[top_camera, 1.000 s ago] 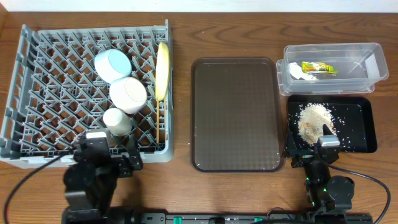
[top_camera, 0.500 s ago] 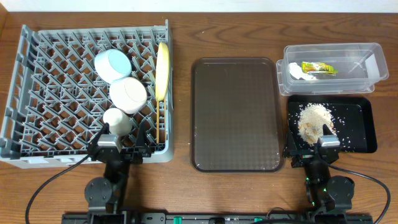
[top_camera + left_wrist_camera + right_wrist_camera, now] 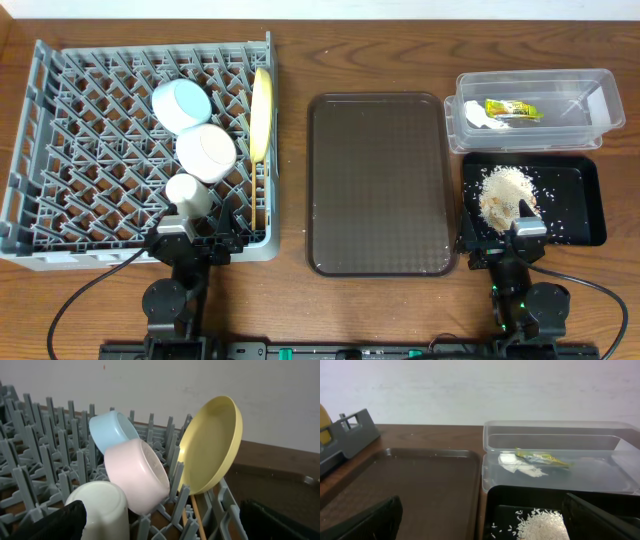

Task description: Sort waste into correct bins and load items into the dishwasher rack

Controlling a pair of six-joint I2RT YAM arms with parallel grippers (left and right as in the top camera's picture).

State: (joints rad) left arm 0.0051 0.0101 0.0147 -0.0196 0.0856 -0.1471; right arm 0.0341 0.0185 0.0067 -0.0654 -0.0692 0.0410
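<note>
Black, spread wide and empty, my left hand point(image 3: 192, 240) and right hand point(image 3: 506, 245) sit nearest, and I judge us finished: crumbs point(image 3: 503, 192) in the black tray point(image 3: 585, 200), cup point(image 3: 188, 193), white bowl point(image 3: 206, 152), blue bowl point(image 3: 180, 104), plate point(image 3: 261, 112) and chopsticks point(image 3: 253, 200) in the grey rack point(image 3: 70, 120), wrapper point(image 3: 513, 108) and tissue point(image 3: 478, 117) in the clear tub point(image 3: 610, 100).

Dark wooden table point(image 3: 380, 40), plain white wall point(image 3: 470, 390) behind

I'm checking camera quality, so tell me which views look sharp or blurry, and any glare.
Overhead: evenly lit and sharp, faint sheen on the brown tray. Left wrist: yellow plate crisp, jaws at the bottom corners blurred. Right wrist: slightly soft, pale reflections on the clear tub, jaws blurred.
</note>
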